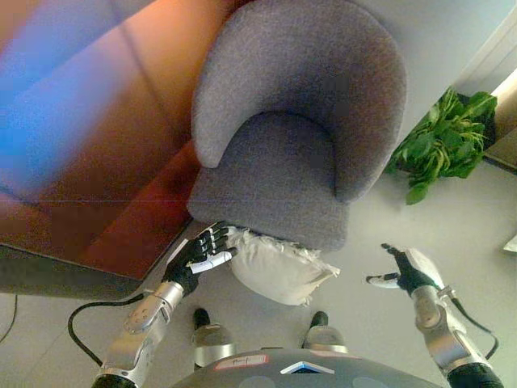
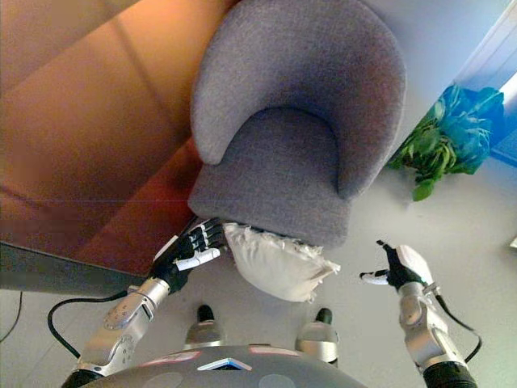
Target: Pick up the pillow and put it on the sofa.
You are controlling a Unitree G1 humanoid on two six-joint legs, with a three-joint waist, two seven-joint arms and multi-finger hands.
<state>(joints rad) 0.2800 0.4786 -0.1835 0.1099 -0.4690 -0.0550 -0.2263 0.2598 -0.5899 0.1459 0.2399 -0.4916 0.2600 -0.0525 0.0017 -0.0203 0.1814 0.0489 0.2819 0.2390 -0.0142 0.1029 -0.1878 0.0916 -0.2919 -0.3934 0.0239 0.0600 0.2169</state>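
Nearest the robot, the left hand (image 1: 203,251) reaches in from the lower left with its fingers loosely bent and a white-tipped finger pointing toward the pillow (image 1: 279,265); the fingertips lie right at the pillow's left edge, and they seem to touch the cloth rather than close round it, though the contact itself is hard to make out. The right hand (image 1: 401,271) shows at the lower right, held over the pale floor (image 1: 452,234) well apart from the pillow, its fingers spread and relaxed and holding nothing. The pillow is off-white with a ruffled fringe along its upper edge; it lies on the floor between the two hands, its top edge tucked against and partly under the front lip of the sofa's seat. Beyond it stands the sofa (image 1: 299,121), a grey fabric tub chair with a rounded back that curves round both sides of the seat; the seat cushion is bare. To the left of the sofa runs a reddish-brown panelled wall or cabinet face (image 1: 121,162). Farther off to the right, by the wall, stands a green leafy plant (image 1: 444,141).
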